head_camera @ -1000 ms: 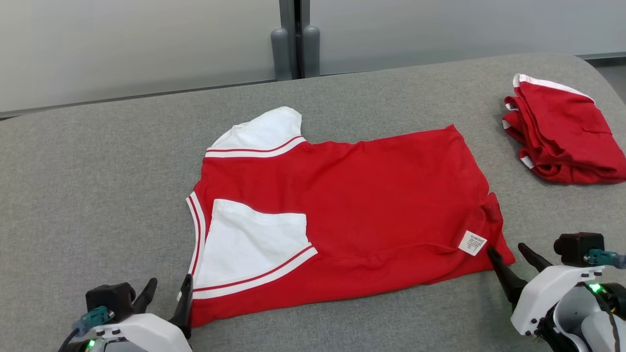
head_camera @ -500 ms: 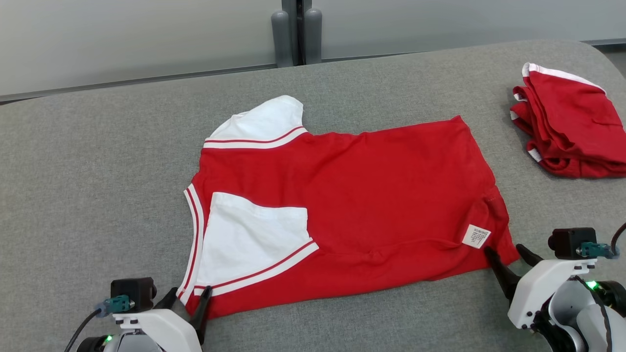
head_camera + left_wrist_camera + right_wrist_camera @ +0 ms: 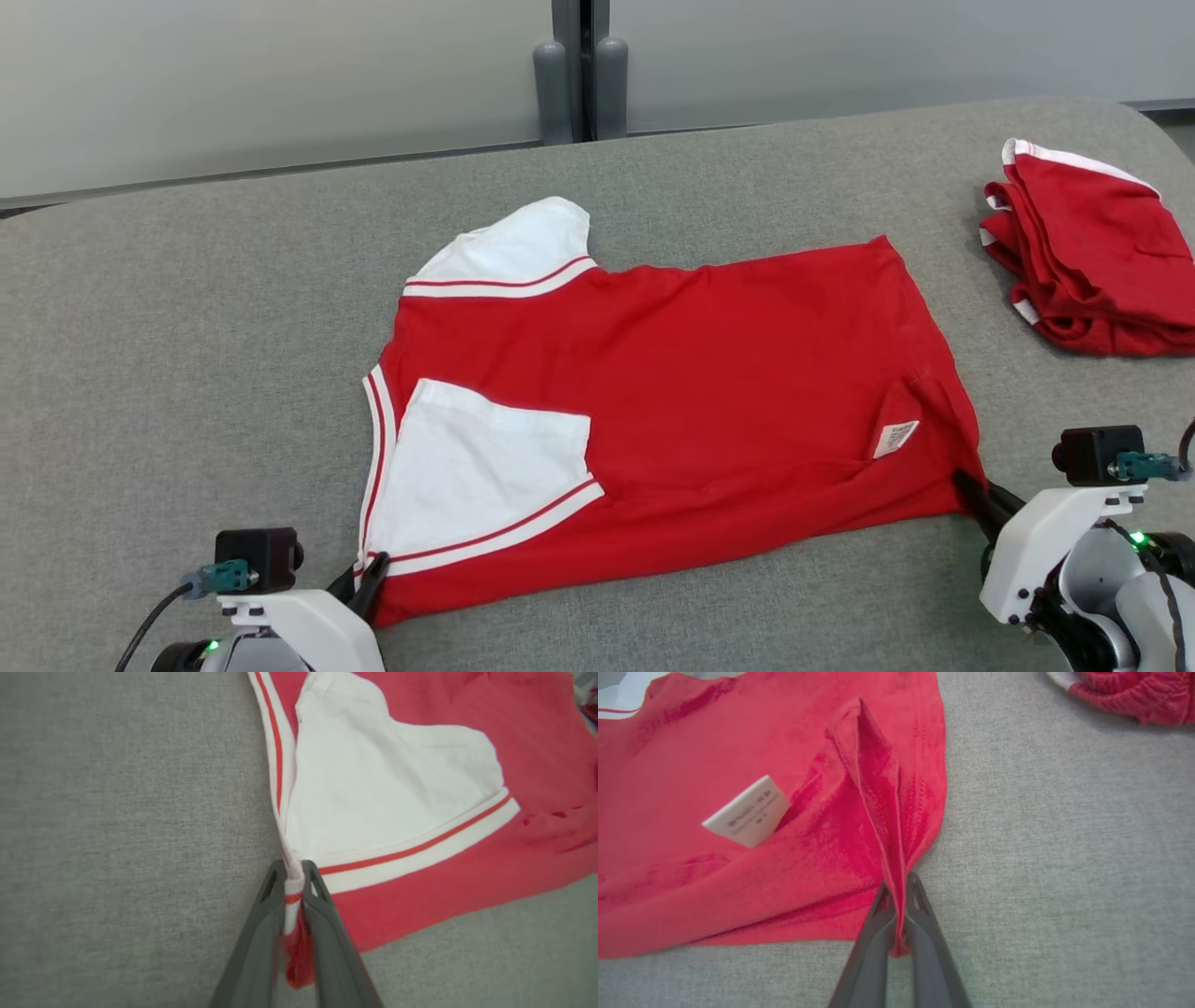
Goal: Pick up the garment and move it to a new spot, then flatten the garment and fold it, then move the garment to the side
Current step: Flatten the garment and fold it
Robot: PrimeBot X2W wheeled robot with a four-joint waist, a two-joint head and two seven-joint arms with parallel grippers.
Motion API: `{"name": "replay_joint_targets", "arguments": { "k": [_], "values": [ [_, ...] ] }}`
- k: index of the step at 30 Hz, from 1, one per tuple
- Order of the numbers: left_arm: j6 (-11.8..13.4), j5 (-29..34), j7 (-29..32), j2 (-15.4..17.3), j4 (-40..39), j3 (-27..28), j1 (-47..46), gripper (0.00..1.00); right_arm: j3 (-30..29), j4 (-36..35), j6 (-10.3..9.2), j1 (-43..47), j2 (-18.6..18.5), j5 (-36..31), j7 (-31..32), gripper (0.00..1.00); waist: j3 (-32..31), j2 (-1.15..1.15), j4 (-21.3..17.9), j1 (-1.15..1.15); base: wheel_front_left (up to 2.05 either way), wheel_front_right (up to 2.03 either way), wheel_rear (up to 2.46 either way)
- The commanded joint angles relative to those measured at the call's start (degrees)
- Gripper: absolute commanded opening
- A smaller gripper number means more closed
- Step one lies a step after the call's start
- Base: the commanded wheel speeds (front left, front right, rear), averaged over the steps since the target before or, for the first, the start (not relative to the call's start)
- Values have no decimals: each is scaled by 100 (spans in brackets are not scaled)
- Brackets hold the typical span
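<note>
Left gripper (image 3: pixel 366 577) (image 3: pixel 294 870): at the near left edge of the counter; its two dark fingers are pinched together on the near left corner of the shirt, where the white striped trim meets the red hem.
Right gripper (image 3: pixel 966 483) (image 3: pixel 899 882): at the near right; fingers closed tight on the near right hem corner, which rises in a narrow ridge of cloth.
Task garment: red cotton shirt with white striped sleeves (image 3: pixel 709 392) (image 3: pixel 397 779) (image 3: pixel 691 858), spread flat in the middle of the grey fabric-covered counter (image 3: pixel 187 327), collar end to the left, hem to the right.
Tag: small white printed care label (image 3: pixel 896 439) (image 3: pixel 747 812), sticking out of the shirt just left of the right gripper's ridge.
Far right: folded red and white garment pile (image 3: pixel 1092 261) (image 3: pixel 1125 695), well apart from the shirt.
Far edge: grey rounded posts (image 3: pixel 579 89) behind the counter.
Change: a second ago both pairs of fingers stood open at those corners; now both grip cloth, and the label has tilted.
Count: two grippers, one spread shirt, one label, one folded pile, two posts.
</note>
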Motion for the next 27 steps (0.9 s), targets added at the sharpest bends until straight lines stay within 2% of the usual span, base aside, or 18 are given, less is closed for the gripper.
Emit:
{"name": "replay_joint_targets", "arguments": {
  "k": [1,9,12,18,19,20,21,22,23,27],
  "values": [
    [9,-51,35,104,-61,43,97,0,-37,-57,-12,104,-100,61,29,0,-64,0,42,0,0,0,0],
    [241,-210,320,464,-646,80,645,0,-203,-899,-13,917,-442,226,691,0,-177,0,110,0,0,0,0],
    [419,-234,412,593,-965,99,877,0,-424,-1301,-13,1330,-530,288,1067,0,-188,0,112,0,0,0,0],
    [604,-416,715,789,-1370,76,1271,0,-1040,-1956,-14,1947,-440,30,1769,0,-225,0,44,0,0,0,0],
    [610,-449,769,811,-1413,54,1336,0,-1133,-2033,-14,2025,-392,-30,1840,5,-233,0,31,0,0,0,0],
    [623,-481,821,827,-1444,42,1366,0,-1241,-2125,-14,2077,-345,-93,1878,45,-238,0,22,0,0,0,0],
    [639,-498,854,846,-1470,41,1387,0,-1321,-2226,-14,2114,-283,-141,1910,98,-245,0,16,0,0,0,0],
    [659,-460,875,882,-1493,39,1373,44,-1379,-2311,-14,2151,-220,-181,1959,100,-254,0,10,0,0,0,0],
    [677,-413,856,910,-1508,47,1333,100,-1449,-2406,-14,2191,-166,-203,1972,100,-267,0,1,0,0,0,0],
    [700,-225,763,1003,-1620,109,1100,100,-1706,-2780,-11,2248,-38,-335,1893,100,-333,0,-57,0,0,0,0]
  ]
}}
